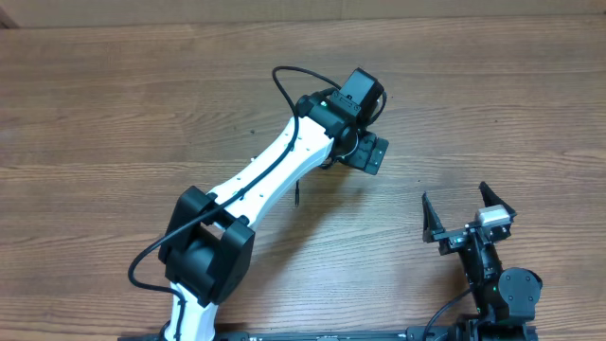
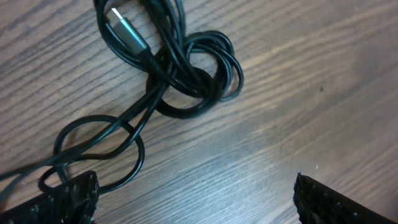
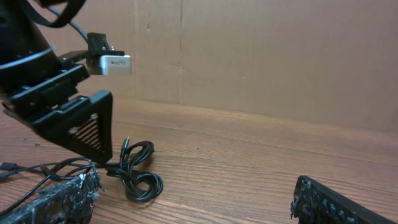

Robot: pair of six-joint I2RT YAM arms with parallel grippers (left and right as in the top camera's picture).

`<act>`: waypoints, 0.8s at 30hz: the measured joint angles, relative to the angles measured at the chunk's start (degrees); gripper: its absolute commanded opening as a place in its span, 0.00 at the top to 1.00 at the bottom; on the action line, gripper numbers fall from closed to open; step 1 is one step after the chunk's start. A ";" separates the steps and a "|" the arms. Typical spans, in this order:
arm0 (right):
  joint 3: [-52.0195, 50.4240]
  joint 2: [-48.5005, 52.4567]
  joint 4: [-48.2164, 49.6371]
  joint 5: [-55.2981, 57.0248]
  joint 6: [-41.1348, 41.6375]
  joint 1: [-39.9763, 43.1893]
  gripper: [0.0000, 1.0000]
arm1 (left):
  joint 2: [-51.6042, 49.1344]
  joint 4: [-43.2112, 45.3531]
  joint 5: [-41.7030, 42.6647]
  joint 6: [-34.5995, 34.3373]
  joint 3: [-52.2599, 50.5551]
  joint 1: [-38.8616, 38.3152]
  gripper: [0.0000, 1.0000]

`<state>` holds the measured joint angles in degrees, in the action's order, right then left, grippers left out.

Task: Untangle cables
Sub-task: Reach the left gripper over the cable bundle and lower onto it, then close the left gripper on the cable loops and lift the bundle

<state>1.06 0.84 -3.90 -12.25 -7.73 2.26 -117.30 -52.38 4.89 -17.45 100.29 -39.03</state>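
Both left fingers (image 2: pixel 68 199) and right fingers (image 3: pixel 329 202) gape empty, and pinching several strands of the cables (image 2: pixel 186 74), knotted on the desk (image 2: pixel 311 93) at the left wrist view's upper left, could tighten the knot.

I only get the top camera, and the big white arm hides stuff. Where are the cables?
Observer: Right under the left gripper. The left wrist camera shows the cables as black cords on the table, twisted into a knot.
Operator: Is it holding them?
Observer: No. Its jaws are wide open, and the knot lies out ahead of them. One loop reaches a finger; I cannot tell if it touches.
Operator: Any plugs?
Observer: One plug with a silvery tip, at the far side of the knot.
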 measured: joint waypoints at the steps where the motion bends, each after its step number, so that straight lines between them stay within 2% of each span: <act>1: 0.00 0.00 0.02 0.02 0.02 0.00 0.00 | -0.20 0.31 -0.20 -1.29 0.00 0.00 0.00; 7: 0.00 0.00 0.02 0.02 -0.02 0.02 0.00 | -1.11 0.50 -1.22 -2.93 0.02 0.00 0.00; 16: 0.00 0.00 -0.02 0.00 -0.02 0.00 0.00 | -4.59 0.04 -2.67 9.46 0.26 0.00 0.00; 24: 0.00 0.00 -0.02 0.02 0.02 0.00 0.00 | -7.04 2.23 -11.30 15.17 0.26 0.02 0.00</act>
<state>1.06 0.84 -3.92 -12.23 -7.70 2.26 -124.33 -50.15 -6.42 -2.28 100.55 -39.00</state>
